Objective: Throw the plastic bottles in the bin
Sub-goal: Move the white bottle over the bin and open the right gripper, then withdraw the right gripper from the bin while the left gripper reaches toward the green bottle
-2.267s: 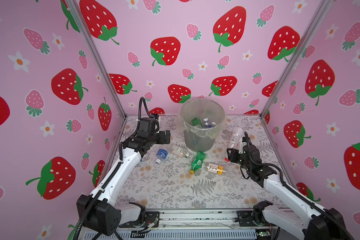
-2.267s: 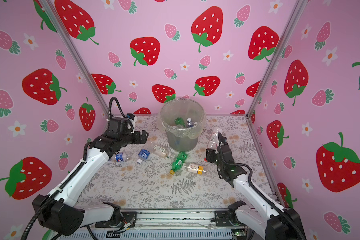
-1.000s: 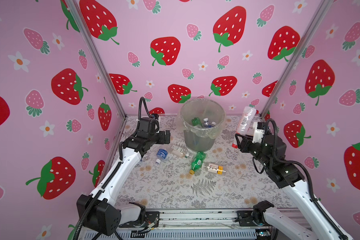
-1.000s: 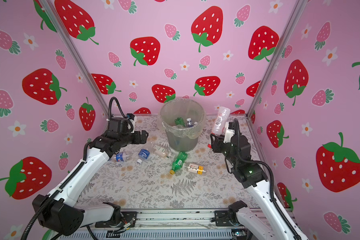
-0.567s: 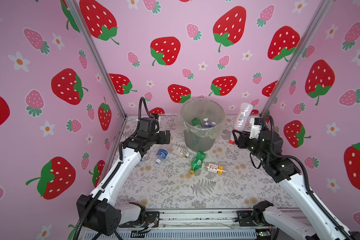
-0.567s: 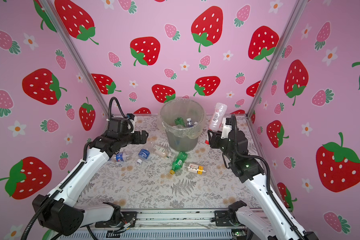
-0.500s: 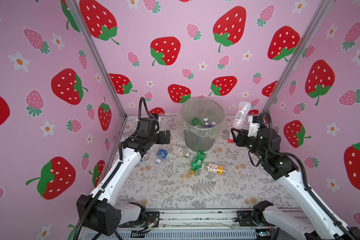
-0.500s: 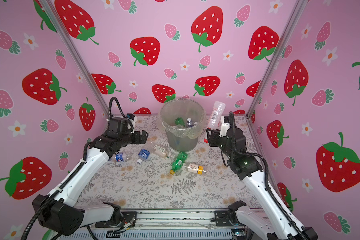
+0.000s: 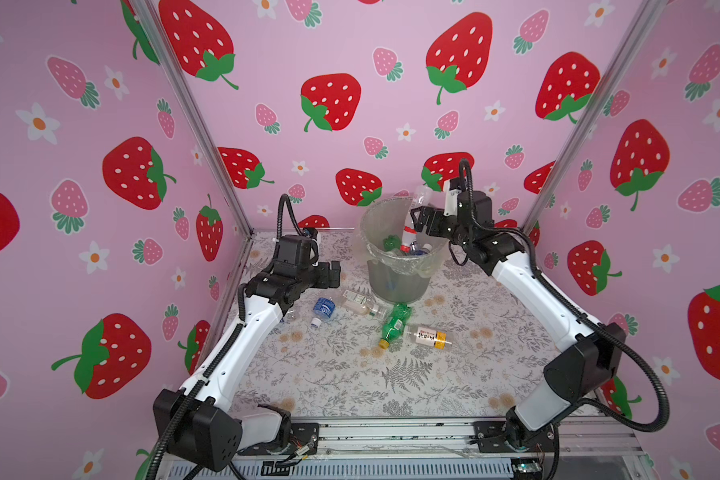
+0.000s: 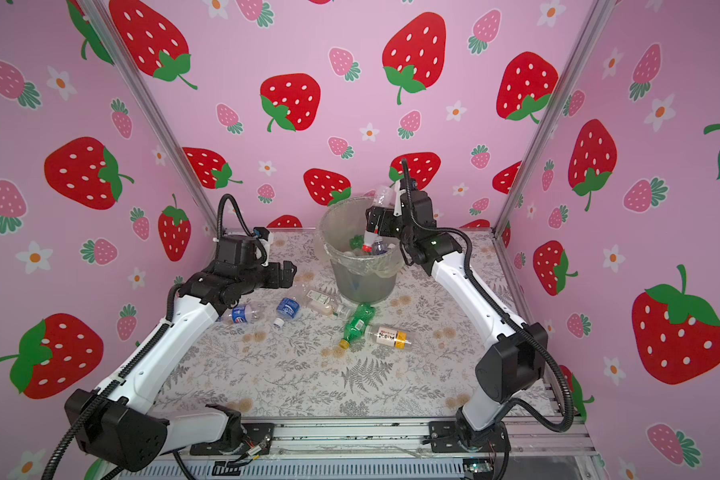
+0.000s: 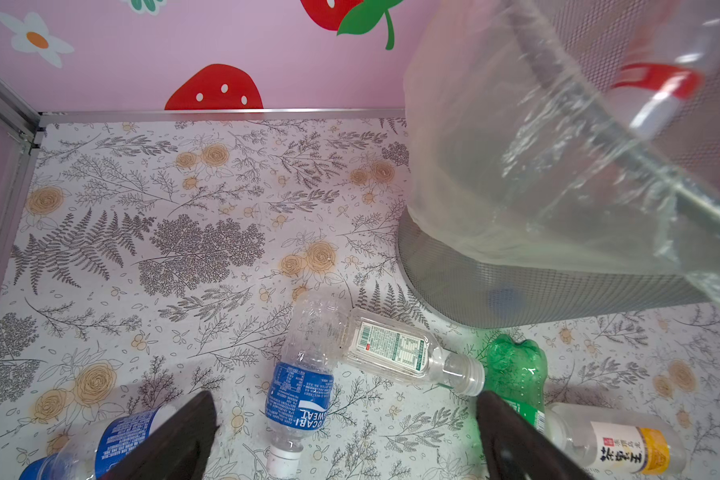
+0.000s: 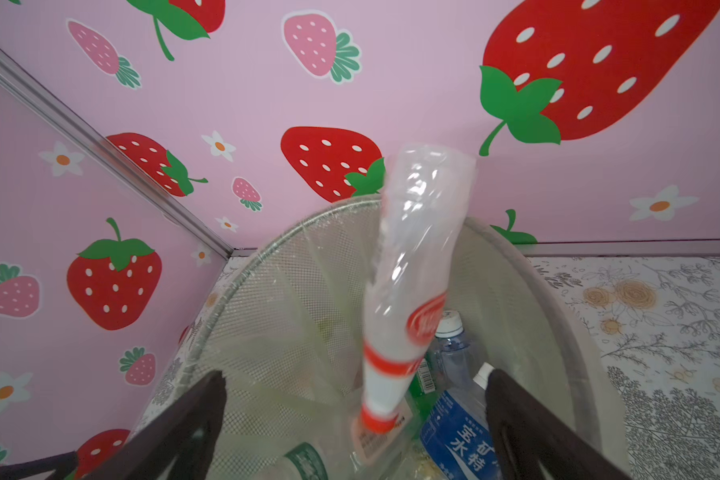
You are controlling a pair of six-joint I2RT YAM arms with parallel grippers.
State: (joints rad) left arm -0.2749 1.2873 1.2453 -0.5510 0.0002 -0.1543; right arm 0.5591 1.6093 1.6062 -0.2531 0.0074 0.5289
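Looking down, in both top views, into a small booth. Walled on three sides in pink wallpaper (image 9: 371,54) printed with big red strawberries, smaller pink ones and white flowers. Framed by two slanting aluminium posts (image 9: 192,120) rising from the rear corners. Floored with a pale sheet (image 9: 350,374) patterned in grey ferns and tan roses, and edged along the bottom of the frame by a metal rail (image 9: 391,434).

At centre frame, near the back wall: the bin (image 9: 395,284), round, of grey mesh, lined with a clear bag (image 9: 391,264) folded over the rim. Inside already, among other plastic bottles, a blue-labelled water bottle (image 12: 458,436).

Over the bin's right rim: the right gripper (image 9: 420,222), fingers spread wide and gripping nothing. Just ahead of it, a clear-and-white bottle with red bands (image 9: 409,226), cap-down within the bin's mouth, blurred, touching neither finger in the right wrist view.

Left of the bin, well above the floor: the left gripper (image 9: 334,274), likewise spread wide and empty.

Lying flat on the sheet in front of the bin:
- a blue-labelled bottle (image 9: 324,309)
- a second blue-labelled bottle (image 10: 242,314), half under the left arm
- a clear bottle with a white label (image 9: 358,302)
- a green bottle with a yellow cap (image 9: 393,326)
- a whitish bottle with a yellow band (image 9: 427,337), seemingly touching the green one
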